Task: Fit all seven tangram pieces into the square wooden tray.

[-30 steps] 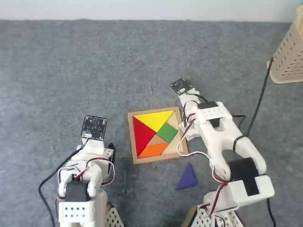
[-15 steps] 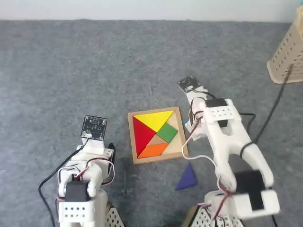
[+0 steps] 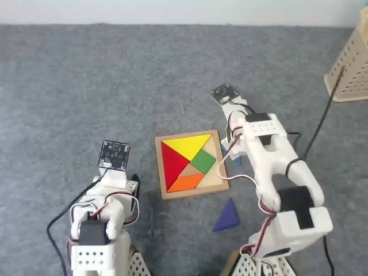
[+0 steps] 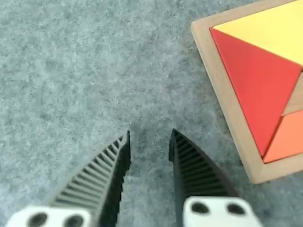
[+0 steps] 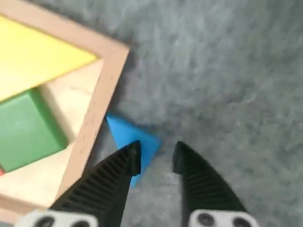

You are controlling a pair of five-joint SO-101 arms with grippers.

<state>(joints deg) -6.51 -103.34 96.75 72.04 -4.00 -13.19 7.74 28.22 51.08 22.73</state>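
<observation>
Nearest the arm bases, a dark blue triangle (image 3: 227, 216) lies alone on the grey carpet (image 3: 86, 86), just off the tray's near corner and apart from both arms. The left gripper (image 4: 149, 137) hangs low over bare carpet beside the tray's left rim, its jaws a narrow gap apart with nothing between them.

The square wooden tray (image 3: 159, 167) lies flat between the two arms. Inside it a yellow triangle (image 3: 187, 146) fills the far side and a red triangle (image 3: 172, 164) the left. A green square (image 3: 203, 161) sits near the middle and an orange piece (image 3: 186, 182) at the near edge. Bare wood shows along the right side.

Just outside the tray's right rim a light blue triangle (image 5: 130, 135) rests on the carpet. The right gripper (image 5: 156, 146) is over it, jaws slightly parted. One fingertip covers part of the piece, and it seems ungripped, though contact is hard to judge. From above, the right arm and its wires hide most of that piece.

Farthest off, a pale slatted basket (image 3: 351, 63) stands at the carpet's right edge.
</observation>
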